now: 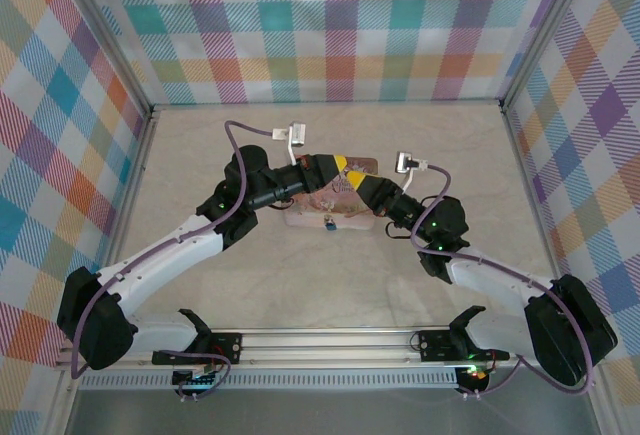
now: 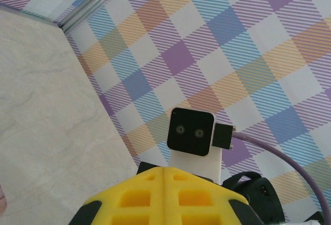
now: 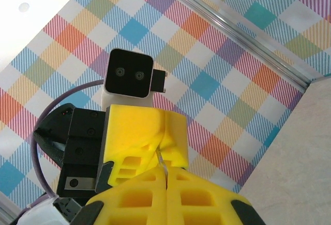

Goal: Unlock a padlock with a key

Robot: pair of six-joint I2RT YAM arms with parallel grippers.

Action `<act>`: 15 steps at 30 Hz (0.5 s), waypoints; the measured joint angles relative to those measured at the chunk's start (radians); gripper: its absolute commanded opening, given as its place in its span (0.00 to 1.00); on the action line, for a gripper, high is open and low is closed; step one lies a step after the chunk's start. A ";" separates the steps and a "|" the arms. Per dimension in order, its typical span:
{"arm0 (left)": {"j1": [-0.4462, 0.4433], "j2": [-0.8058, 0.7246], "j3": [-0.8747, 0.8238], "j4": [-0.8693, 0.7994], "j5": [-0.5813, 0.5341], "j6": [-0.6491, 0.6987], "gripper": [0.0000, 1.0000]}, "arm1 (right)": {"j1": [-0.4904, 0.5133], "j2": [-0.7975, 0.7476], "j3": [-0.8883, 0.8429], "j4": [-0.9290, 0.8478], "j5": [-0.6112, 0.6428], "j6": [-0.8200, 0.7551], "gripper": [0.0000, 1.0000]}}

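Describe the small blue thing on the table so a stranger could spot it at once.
Look to the middle of the beige table, where the left gripper and right gripper meet over a pale pink board. The small blue thing sits at that board's near edge, the sole blue spot there.

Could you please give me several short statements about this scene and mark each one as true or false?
1. The left gripper and the right gripper meet over the middle of the table. True.
2. The table is dark wood. False: it is pale and marbled.
3. The walls bear a check of many colours. True.
4. The left arm lies folded back at its base. False: it reaches forward to the right gripper.
5. The cable on the left arm is green. False: it is purple.
6. Both grippers have yellow jaws. True.
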 measured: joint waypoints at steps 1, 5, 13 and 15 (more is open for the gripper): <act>0.000 0.000 0.002 -0.013 -0.002 0.008 0.00 | 0.001 0.000 0.000 -0.009 0.000 0.000 0.25; -0.004 0.000 0.012 -0.074 0.000 0.029 0.00 | 0.002 -0.013 0.000 -0.063 0.003 -0.011 0.33; -0.006 0.000 0.024 -0.097 0.005 0.039 0.00 | 0.002 -0.094 0.000 -0.145 0.008 -0.056 0.43; -0.006 0.000 0.024 -0.097 0.011 0.039 0.00 | 0.002 -0.098 0.000 -0.156 0.008 -0.064 0.44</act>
